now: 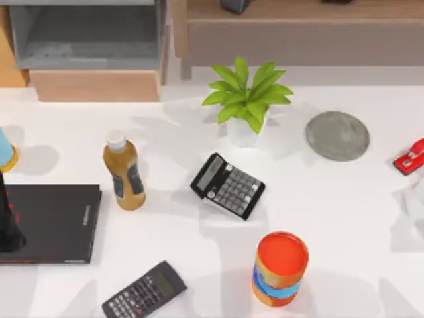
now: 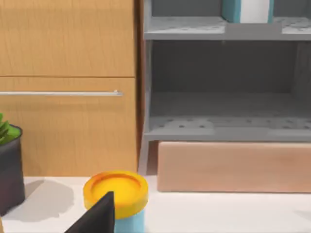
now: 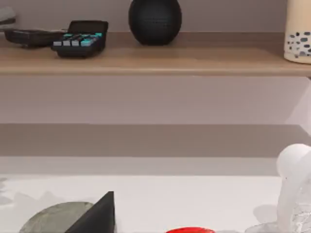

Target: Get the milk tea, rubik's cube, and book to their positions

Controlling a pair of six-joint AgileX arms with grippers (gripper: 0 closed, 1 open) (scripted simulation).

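White desk (image 1: pixel 344 218), cluttered. Behind it, at the top view's left, stood an open grey shelf unit (image 2: pixel 223 126); at its right, a long pale wooden shelf (image 3: pixel 146 60).

The book (image 2: pixel 231 9), thick and teal-blue with white page edges, stood upright on the grey unit's upper level. The milk tea (image 3: pixel 298 34), a tapered clear cup of beige drink with dark pearls at the bottom, stood on the wooden shelf, well apart from a black sphere (image 3: pixel 155 20).

Left pincer (image 2: pixel 97 216) hung at the desk's left edge, just beside a yellow-lidded blue tub (image 2: pixel 116 194) and over a flat black book (image 1: pixel 53 222); open or closed, could not tell. Right pincer (image 3: pixel 97 216) hung near a grey stone disc (image 3: pixel 53 216); same doubt.

Judgement: both items look placed. Any next move should rise straight first to clear the tub and the amber bottle (image 1: pixel 124 173).
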